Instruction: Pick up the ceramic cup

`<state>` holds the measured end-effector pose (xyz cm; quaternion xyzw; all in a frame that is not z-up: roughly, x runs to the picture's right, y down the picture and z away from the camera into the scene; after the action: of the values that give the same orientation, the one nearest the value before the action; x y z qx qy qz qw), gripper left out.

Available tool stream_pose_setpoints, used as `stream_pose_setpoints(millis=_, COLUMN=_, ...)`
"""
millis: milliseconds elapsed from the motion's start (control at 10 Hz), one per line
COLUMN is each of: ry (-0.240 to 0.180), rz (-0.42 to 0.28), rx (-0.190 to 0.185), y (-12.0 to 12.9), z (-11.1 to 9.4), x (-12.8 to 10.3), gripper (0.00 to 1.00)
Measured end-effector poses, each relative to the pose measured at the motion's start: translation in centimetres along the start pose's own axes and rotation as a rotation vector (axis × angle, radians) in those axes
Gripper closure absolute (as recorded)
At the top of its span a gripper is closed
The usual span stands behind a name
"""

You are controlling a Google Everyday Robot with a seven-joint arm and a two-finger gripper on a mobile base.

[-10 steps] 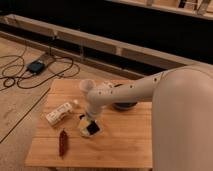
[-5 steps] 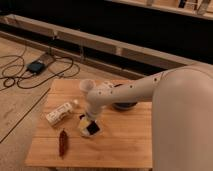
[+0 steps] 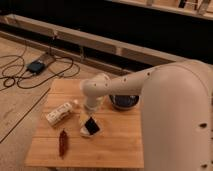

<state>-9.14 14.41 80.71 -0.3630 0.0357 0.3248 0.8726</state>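
**Desk:** What's in front of you?

**Operator:** Biggest first: my white robot arm [image 3: 150, 80] sweeps in from the right over the pale wooden worktop [image 3: 115, 147]. Behind the wrist sits a dark round bowl [image 3: 125, 102]. To the left a white bottle with a printed label [image 3: 59, 113] lies on its side.

**Desk:** And the target?

**Operator:** The small cream-white ceramic cup [image 3: 84, 131] is near the middle of the worktop, in front of the bowl. My white pincer [image 3: 91, 125] is right down on it, covering much of it. I cannot tell whether the pincer is apart or clamped on the cup. A small reddish-brown object [image 3: 63, 143] lies apart at front left.

**Desk:** How will it handle?

**Operator:** I'd judge it stiff, fairly light, glazed and slippery, and chippable if dropped. Since it flares towards the rim, I'd grip across the wall just below the rim, squarely.
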Motion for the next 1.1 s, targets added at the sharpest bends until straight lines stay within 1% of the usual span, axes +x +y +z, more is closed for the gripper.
stream_pose_setpoints(millis=100, ry=0.022, rz=-0.024, rx=0.024, y=-0.7, z=-0.8, x=-1.1, gripper=0.20)
stream_pose_setpoints(millis=200, ry=0.056, rz=-0.060, rx=0.059, y=-1.4, z=-1.9, x=-2.6, gripper=0.20)
stream_pose_setpoints(millis=300, ry=0.090, rz=-0.095, rx=0.107, y=-2.5, z=-3.3, x=-4.3, gripper=0.20)
stream_pose_setpoints(millis=400, ry=0.112, rz=-0.114, rx=0.134, y=-3.1, z=-4.2, x=-5.3, gripper=0.20)
stream_pose_setpoints(millis=500, ry=0.139, rz=-0.142, rx=0.170, y=-3.8, z=-5.4, x=-6.7, gripper=0.20)
stream_pose_setpoints(millis=600, ry=0.152, rz=-0.159, rx=0.187, y=-4.0, z=-5.9, x=-7.7, gripper=0.20)
stream_pose_setpoints(millis=700, ry=0.168, rz=-0.179, rx=0.202, y=-4.4, z=-6.0, x=-8.7, gripper=0.20)
stream_pose_setpoints(millis=800, ry=0.173, rz=-0.188, rx=0.207, y=-4.9, z=-5.8, x=-9.6, gripper=0.20)
stream_pose_setpoints(millis=900, ry=0.174, rz=-0.188, rx=0.204, y=-5.3, z=-5.1, x=-10.3, gripper=0.20)
stream_pose_setpoints(millis=1100, ry=0.176, rz=-0.177, rx=0.186, y=-6.0, z=-3.8, x=-10.6, gripper=0.20)
